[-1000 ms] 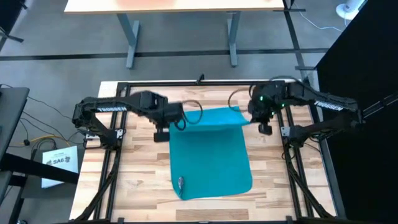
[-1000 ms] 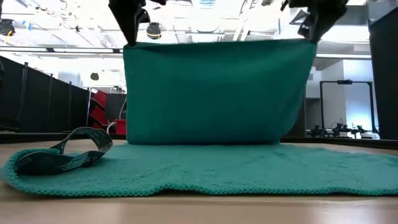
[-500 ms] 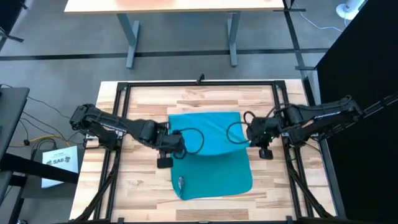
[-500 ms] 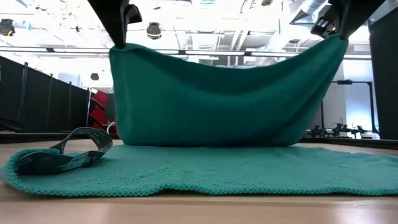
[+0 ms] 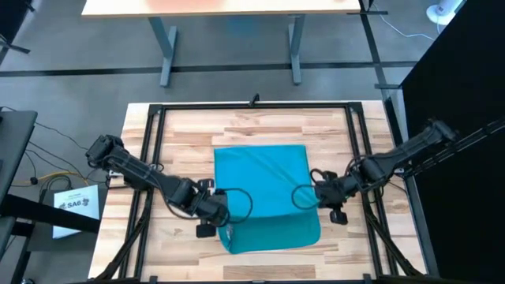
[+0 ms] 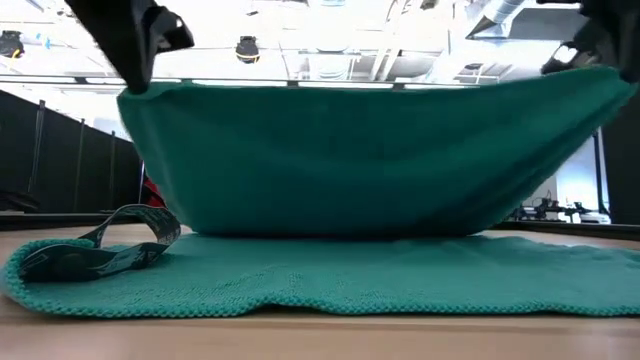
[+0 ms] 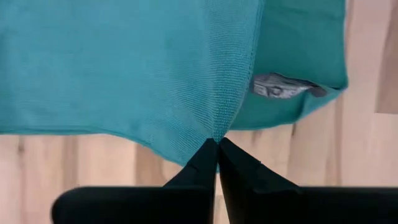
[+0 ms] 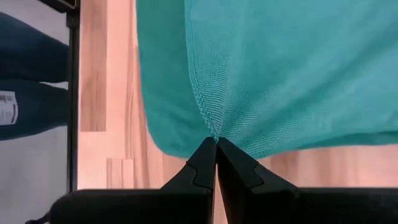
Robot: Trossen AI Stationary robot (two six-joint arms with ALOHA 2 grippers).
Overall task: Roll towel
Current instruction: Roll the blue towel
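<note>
The teal towel (image 5: pixel 264 173) lies on the middle of the wooden table, its far part lifted and doubled back over its near part. In the low view the raised layer (image 6: pixel 360 160) hangs between both grippers above the flat layer (image 6: pixel 350 280). My left gripper (image 5: pixel 217 214) is shut on the raised edge's left corner. My right gripper (image 5: pixel 325 197) is shut on its right corner. A grey label loop (image 6: pixel 100 245) lies on the near left corner of the flat layer and also shows in the left wrist view (image 7: pixel 280 87). My left gripper pinches the left corner of the towel's raised edge (image 7: pixel 216 132) between its two fingertips, and the cloth fans out from the pinch. The corner (image 6: pixel 140 92) is lifted clear, and the layer hangs from it down to the table. My right gripper pinches the right corner of the raised edge (image 8: pixel 214 132) between its two fingertips, at a puckered bit of hem. The corner (image 6: pixel 610 75) is lifted clear, and the cloth runs across to the other corner with little sag.
A black metal frame (image 5: pixel 154 158) runs around the tabletop, with bare wood left and right of the towel. A desk on grey legs (image 5: pixel 229 8) stands beyond the far edge. A white sheet (image 5: pixel 75 207) lies off the table's left.
Both grippers have moved from the far side toward the table's near edge and lower, carrying the towel's far edge over the flat near part. The raised layer first sagged in the middle and now spans wider between the corners. The near part and label have stayed put.
</note>
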